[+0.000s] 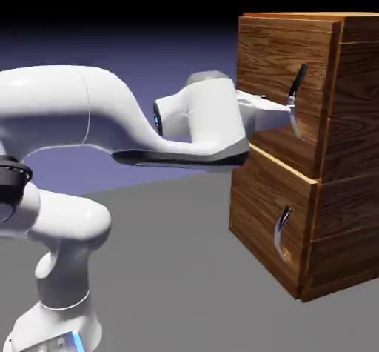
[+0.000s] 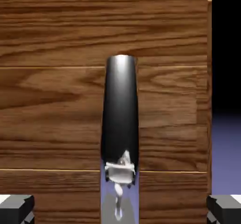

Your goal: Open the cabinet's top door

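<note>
**Pincer spread at the top door handle**

Blue-violet backdrop stands behind a grey bench (image 1: 170, 269), and on it the cabinet (image 1: 348, 195) fills the right side of the exterior view. On its top door (image 1: 274, 61) the handle (image 1: 296, 95) is dark and curved. The pincer (image 1: 285, 113) reaches level to this handle. Seen from the hand, the handle (image 2: 120, 114) runs up the middle between the two fingertips (image 2: 16, 208), which are spread wide and well apart from it, pinching nothing. The door is shut.
</note>
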Robot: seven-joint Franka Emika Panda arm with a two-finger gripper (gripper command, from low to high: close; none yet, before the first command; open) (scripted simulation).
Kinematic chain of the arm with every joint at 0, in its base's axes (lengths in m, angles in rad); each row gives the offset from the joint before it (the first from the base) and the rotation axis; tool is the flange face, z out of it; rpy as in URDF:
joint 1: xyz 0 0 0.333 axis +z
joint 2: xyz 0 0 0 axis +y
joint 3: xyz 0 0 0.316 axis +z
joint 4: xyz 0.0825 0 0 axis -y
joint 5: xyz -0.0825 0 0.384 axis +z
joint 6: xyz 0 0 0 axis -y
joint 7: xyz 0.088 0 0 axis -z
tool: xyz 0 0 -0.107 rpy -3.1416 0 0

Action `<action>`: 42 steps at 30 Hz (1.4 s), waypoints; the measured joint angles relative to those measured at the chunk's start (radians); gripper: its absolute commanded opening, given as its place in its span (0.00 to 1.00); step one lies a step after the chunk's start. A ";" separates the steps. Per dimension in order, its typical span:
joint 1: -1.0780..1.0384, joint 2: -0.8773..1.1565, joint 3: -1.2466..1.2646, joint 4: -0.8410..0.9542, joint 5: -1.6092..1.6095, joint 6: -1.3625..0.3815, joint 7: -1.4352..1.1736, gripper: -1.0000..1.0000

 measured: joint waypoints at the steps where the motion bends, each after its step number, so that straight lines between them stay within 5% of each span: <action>1: 0.037 0.018 -0.026 0.027 -0.008 -0.006 0.007 0.50; 2: 0.072 0.034 -0.049 0.052 -0.016 -0.011 0.013 0.50; 3: 0.108 0.052 -0.074 0.078 -0.024 -0.017 0.020 0.00; 33: -0.877 -0.051 0.903 -0.358 0.662 -0.180 -0.002 0.00; 42: -0.910 -0.202 1.102 -0.460 1.053 -0.332 -0.211 0.00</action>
